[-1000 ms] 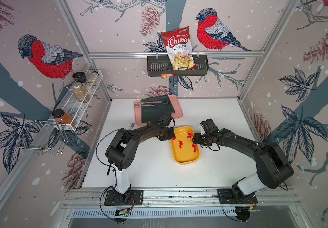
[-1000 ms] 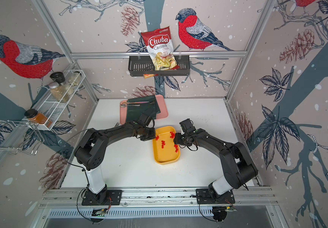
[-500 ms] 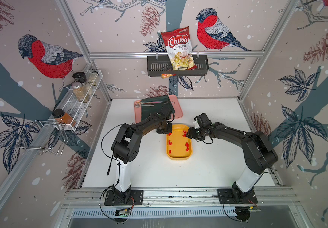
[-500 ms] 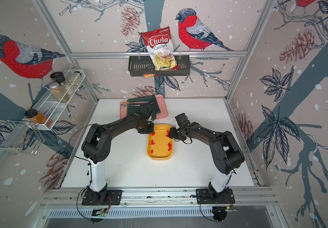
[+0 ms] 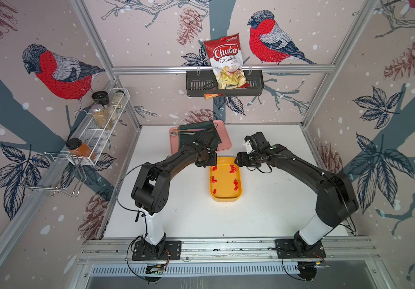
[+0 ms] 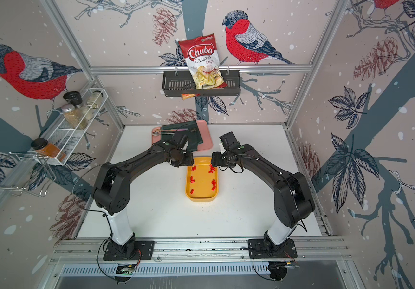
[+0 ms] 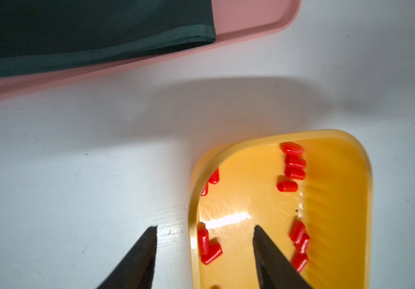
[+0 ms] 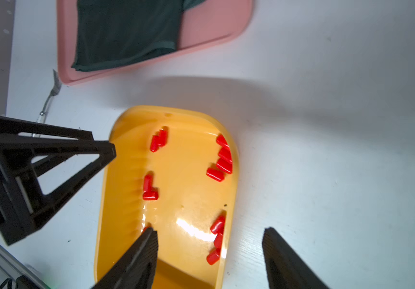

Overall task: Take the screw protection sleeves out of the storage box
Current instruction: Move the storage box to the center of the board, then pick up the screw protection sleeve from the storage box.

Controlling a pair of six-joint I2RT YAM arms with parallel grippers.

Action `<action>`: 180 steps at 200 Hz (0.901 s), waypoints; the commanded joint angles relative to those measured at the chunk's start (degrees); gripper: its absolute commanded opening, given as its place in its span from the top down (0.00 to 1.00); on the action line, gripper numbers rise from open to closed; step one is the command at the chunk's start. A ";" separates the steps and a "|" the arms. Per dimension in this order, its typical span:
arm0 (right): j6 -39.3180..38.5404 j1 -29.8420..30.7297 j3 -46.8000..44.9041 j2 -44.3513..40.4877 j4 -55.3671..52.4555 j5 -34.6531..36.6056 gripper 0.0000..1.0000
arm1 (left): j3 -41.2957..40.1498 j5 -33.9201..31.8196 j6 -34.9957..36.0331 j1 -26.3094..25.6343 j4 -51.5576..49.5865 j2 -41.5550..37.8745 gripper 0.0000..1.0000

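The yellow storage box point(image 5: 225, 186) lies flat and straight on the white table in both top views. Several red screw protection sleeves point(image 5: 232, 169) lie scattered inside it, mostly along its two long sides. My left gripper point(image 5: 207, 160) is open over the box's far left corner; in the left wrist view the rim point(image 7: 192, 200) runs between its fingers point(image 7: 152, 232). My right gripper point(image 5: 239, 160) is open over the far right corner, one finger point(image 8: 149, 240) above the box floor point(image 8: 184, 175), the other above the table. Neither holds anything.
A pink tray point(image 5: 224, 136) with a dark green cloth point(image 5: 194, 127) sits just behind the box, under the left arm. A fork point(image 8: 51, 92) lies on the table beside it. A black wall basket point(image 5: 224, 86) and a spice rack point(image 5: 101, 125) hang on the walls.
The box has turned from slanting to straight and shifted slightly left. My left gripper, shut a second ago, has opened. Both grippers have moved toward the box's far end.
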 commanded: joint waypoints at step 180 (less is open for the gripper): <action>-0.18 10.77 23.67 22.85 -20.08 10.83 0.43 | -35.83 6.88 -9.99 1.14 21.53 -32.28 0.37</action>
